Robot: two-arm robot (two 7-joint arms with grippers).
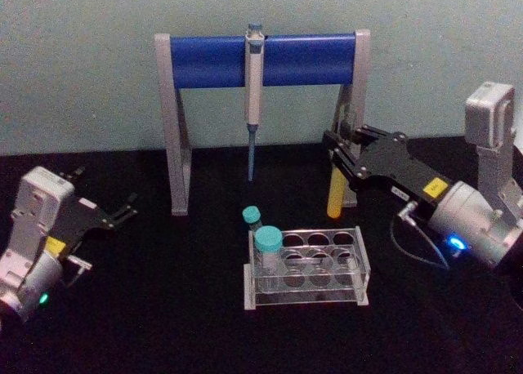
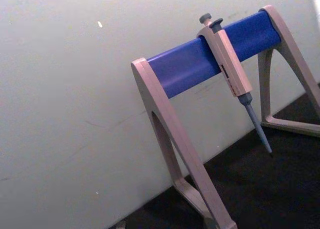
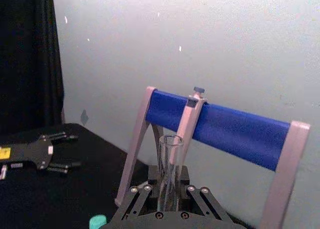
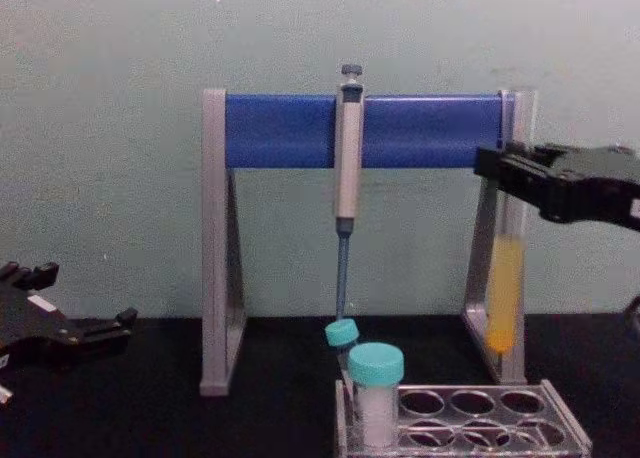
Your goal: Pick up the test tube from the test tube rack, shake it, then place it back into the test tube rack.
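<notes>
Beyond the test tube rack, the right gripper clamps the capless test tube beside the pipette stand. Shaking could knock the tube against the stand or spill its liquid. The left gripper rests parted.

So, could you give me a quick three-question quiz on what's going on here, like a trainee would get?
1. True or false: the test tube is standing in the test tube rack.
2. Which gripper holds it? A) left B) right
3. Fill in: the liquid in the tube is ____.
Key: 1 false, it is held upright, out of the rack. 2 B, the right gripper is shut on it, while the left gripper sits open off to the side. 3 yellow-orange.
</notes>
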